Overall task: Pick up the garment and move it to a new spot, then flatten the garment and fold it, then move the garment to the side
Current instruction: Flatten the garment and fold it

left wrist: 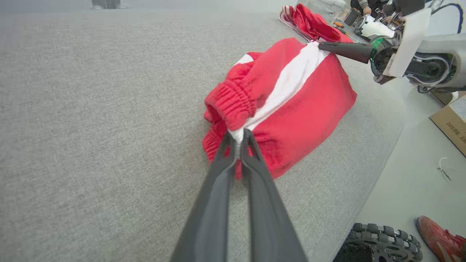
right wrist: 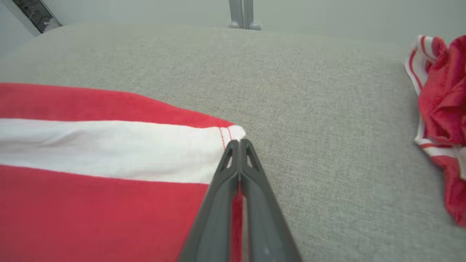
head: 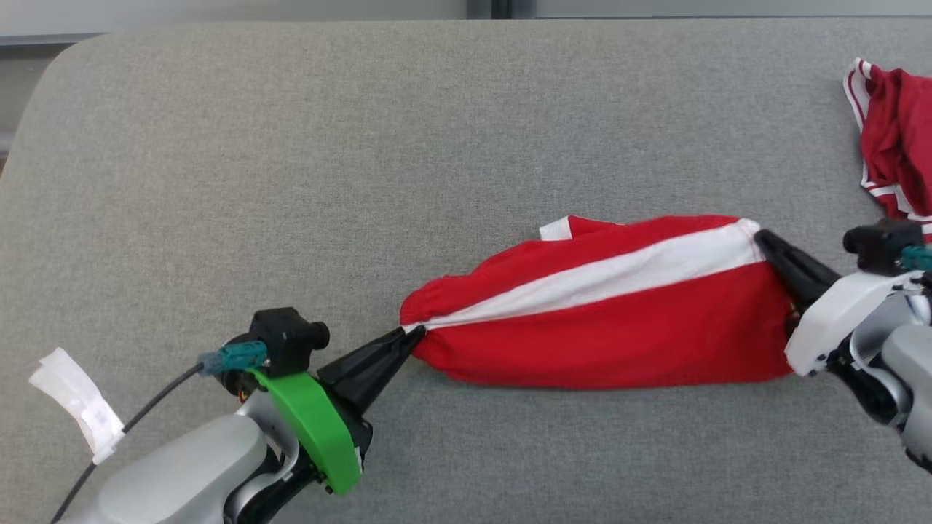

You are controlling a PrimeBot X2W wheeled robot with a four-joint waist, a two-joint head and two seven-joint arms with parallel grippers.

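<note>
A red garment (head: 619,327) with a broad white stripe lies stretched left to right on the grey cushion (head: 328,145). My left gripper (head: 416,333) is shut on its gathered waistband end; the left wrist view shows the fingertips (left wrist: 238,136) pinching the bunched elastic of the garment (left wrist: 309,109). My right gripper (head: 761,236) is at the opposite end. In the right wrist view its fingers (right wrist: 239,141) are shut on the hem corner where the white stripe of the garment (right wrist: 91,145) ends. The right gripper (left wrist: 321,45) also shows in the left wrist view.
A second red garment with white stripes (head: 895,138) lies crumpled at the cushion's far right (right wrist: 440,109). A white tag (head: 76,404) hangs from the left arm's cable. Past the cushion's edge, on the floor, are a cardboard box (left wrist: 451,123), a wheel (left wrist: 378,242) and a red shoe (left wrist: 440,236).
</note>
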